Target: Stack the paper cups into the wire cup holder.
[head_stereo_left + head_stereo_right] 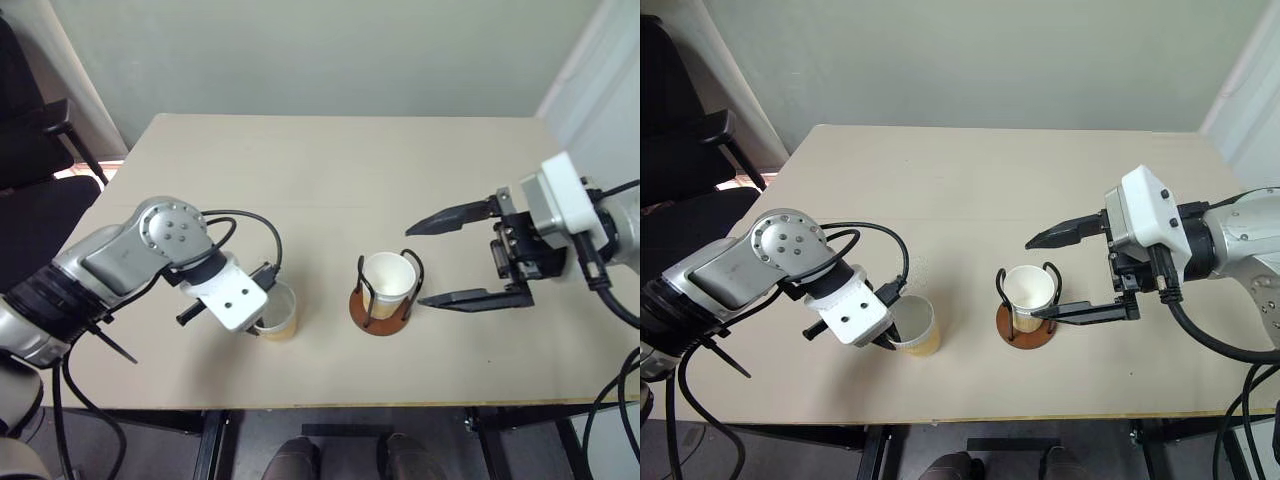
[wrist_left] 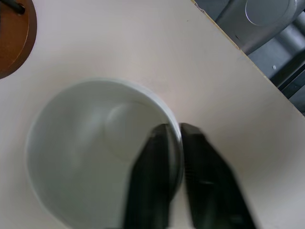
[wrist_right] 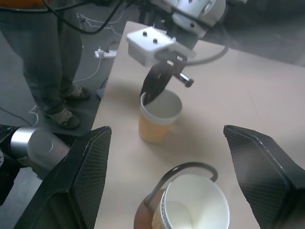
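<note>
Your left gripper (image 1: pixel 883 335) has its fingers (image 2: pixel 152 181) closed on the rim of a paper cup (image 1: pixel 914 325) standing on the table (image 1: pixel 970 180), lower left of centre. Your right gripper (image 1: pixel 1055 275) hangs with fingers spread wide, just right of the wire cup holder (image 1: pixel 1025 325), which stands at centre with another cup (image 1: pixel 1029 290) inside it.

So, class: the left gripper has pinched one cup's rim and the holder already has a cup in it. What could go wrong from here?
1. The left gripper pinches only the thin rim of the loose paper cup; the wall may crumple or slip on lifting.
2. The right gripper hangs open beside the wire cup holder, so the incoming arm could bump it.
3. The carried cup might catch a wire loop and tip the holder.
</note>
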Available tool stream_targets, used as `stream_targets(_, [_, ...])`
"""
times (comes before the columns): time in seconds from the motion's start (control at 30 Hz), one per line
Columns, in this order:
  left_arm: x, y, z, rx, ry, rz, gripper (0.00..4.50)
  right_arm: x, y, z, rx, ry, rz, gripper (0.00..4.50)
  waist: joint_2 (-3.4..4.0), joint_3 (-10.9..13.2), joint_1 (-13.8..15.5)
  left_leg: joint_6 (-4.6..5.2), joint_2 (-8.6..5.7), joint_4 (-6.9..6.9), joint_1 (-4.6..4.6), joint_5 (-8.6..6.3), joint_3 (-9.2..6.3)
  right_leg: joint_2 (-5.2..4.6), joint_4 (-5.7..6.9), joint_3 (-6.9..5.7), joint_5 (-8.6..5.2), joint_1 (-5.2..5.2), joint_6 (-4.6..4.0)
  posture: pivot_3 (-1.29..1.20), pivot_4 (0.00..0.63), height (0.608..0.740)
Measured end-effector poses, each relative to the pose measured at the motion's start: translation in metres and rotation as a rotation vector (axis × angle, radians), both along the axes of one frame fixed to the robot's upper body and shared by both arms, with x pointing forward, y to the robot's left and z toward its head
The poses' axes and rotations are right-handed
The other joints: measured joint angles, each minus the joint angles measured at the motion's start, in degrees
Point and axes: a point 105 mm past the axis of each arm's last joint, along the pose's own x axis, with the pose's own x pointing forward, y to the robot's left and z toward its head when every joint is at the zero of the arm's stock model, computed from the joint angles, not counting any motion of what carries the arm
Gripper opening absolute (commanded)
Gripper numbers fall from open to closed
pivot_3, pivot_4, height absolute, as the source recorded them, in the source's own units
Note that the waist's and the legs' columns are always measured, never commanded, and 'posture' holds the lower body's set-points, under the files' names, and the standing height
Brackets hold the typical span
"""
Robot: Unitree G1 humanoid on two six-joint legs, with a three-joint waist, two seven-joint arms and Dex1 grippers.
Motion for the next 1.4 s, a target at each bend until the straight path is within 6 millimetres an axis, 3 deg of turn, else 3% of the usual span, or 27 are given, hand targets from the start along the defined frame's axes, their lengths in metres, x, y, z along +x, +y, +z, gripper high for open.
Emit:
stream_targets(0.33, [0.012,-0.005,0.022,-0.062,-0.046,0.069,0.03,0.006,-0.005,-0.003,-0.034,-0.043,-0.025,3.92,-0.01,0.0,0.0,-0.01,0.00,0.02,-0.02,0.01,-0.04,0.00,0.02,-0.02,0.01,0.00,0.01,0.00,0.150,0.740])
stream_targets(0.5, [0.019,-0.026,0.069,-0.204,-0.063,0.119,0.03,0.020,-0.026,-0.006,-0.092,-0.014,-0.105,3.92,-0.03,0.0,0.2,0.01,-0.03,0.03,-0.10,-0.01,0.01,-0.06,-0.05,-0.01,0.04,0.01,0.06,0.00,0.150,0.740])
stream_targets(0.7, [0.018,-0.054,0.114,-0.324,-0.086,0.064,0.03,0.027,-0.039,-0.015,-0.129,0.029,-0.159,3.92,-0.03,0.0,0.2,0.01,-0.02,-0.06,-0.09,-0.01,0.02,-0.05,-0.12,-0.01,0.06,0.00,0.10,0.00,0.150,0.740])
stream_targets(1.0, [0.007,-0.094,0.152,-0.426,-0.034,-0.052,0.03,0.019,-0.052,-0.021,-0.138,0.071,-0.208,3.92,-0.07,0.0,0.5,0.06,-0.02,-0.04,-0.17,-0.04,0.08,-0.04,-0.42,0.01,0.19,0.06,0.34,0.00,0.150,0.740])
stream_targets(1.17, [0.002,-0.111,0.154,-0.410,0.010,-0.114,0.03,0.007,-0.051,-0.012,-0.127,0.054,-0.222,3.92,-0.07,0.0,0.6,0.15,-0.02,-0.04,-0.17,-0.10,0.13,-0.04,-0.66,0.05,0.25,0.16,0.44,0.00,0.150,0.740])
stream_targets(1.4, [0.022,-0.130,0.126,-0.314,0.042,-0.139,0.03,-0.001,-0.057,-0.001,-0.113,0.026,-0.284,3.92,-0.10,0.0,1.2,0.27,-0.04,0.08,-0.20,-0.17,0.13,-0.06,-0.94,0.07,0.42,0.37,0.71,0.00,0.150,0.740])
